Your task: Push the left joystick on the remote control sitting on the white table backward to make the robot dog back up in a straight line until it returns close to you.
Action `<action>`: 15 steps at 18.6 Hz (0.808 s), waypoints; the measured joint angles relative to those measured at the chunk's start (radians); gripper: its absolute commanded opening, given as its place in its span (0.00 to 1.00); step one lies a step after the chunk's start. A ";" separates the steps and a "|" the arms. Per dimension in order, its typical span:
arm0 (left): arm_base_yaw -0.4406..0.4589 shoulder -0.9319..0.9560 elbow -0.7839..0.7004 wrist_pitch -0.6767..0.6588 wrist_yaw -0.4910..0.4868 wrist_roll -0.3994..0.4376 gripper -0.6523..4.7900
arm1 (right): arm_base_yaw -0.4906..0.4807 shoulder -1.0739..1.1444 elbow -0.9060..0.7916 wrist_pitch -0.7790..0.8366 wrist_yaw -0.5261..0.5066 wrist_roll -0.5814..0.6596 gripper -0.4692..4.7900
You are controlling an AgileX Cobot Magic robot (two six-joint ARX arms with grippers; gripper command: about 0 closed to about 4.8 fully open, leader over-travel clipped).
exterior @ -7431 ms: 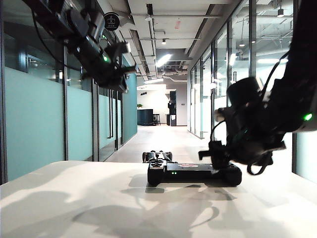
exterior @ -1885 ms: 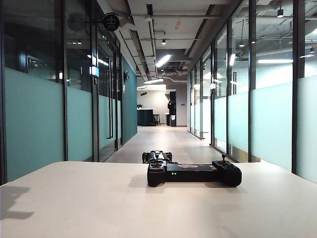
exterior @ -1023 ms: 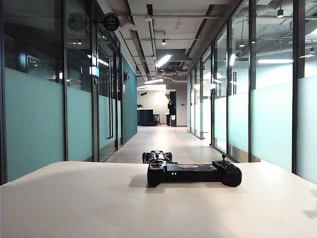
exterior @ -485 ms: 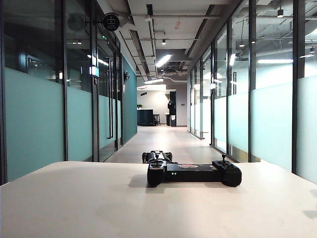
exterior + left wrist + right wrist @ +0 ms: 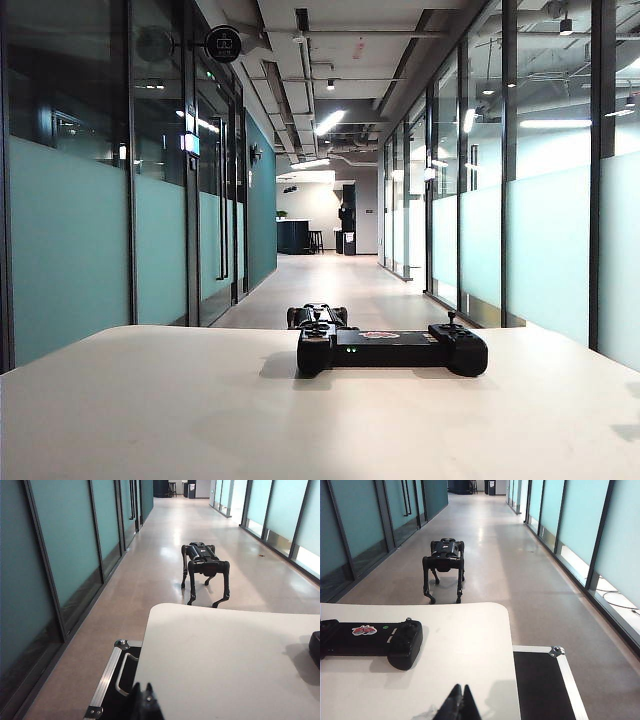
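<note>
The white table [image 5: 150, 420] is serving as the landmark, and nothing is touching the things on it. Off its left corner, the left gripper [image 5: 146, 707] is hanging back over the table's near edge, above a black case with metal trim [image 5: 112, 680] lying on the floor; its fingertips are pressing together, gripping nothing. The remote control [image 5: 392, 350] is lying flat across the far middle of the table, two green lights glowing on its near face. The left joystick [image 5: 318, 327] is standing on the controller's left end and its twin, the right joystick [image 5: 449, 318], on the right end; neither gripper is touching them. Just beyond the table's far edge, the robot dog [image 5: 444, 562] is standing on the corridor floor on all four legs, close to the table. Off the table's right corner, the right gripper [image 5: 460, 704] is hovering over the near edge, jaws pinching together on nothing, well apart from the controller.
</note>
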 measured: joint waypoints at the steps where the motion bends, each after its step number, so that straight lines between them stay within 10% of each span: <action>1: 0.000 0.000 0.000 0.001 0.001 0.000 0.11 | 0.000 0.000 0.000 0.000 0.000 0.000 0.08; 15: -0.057 0.000 0.000 0.001 -0.033 0.000 0.11 | 0.000 0.000 0.000 0.000 0.000 0.000 0.08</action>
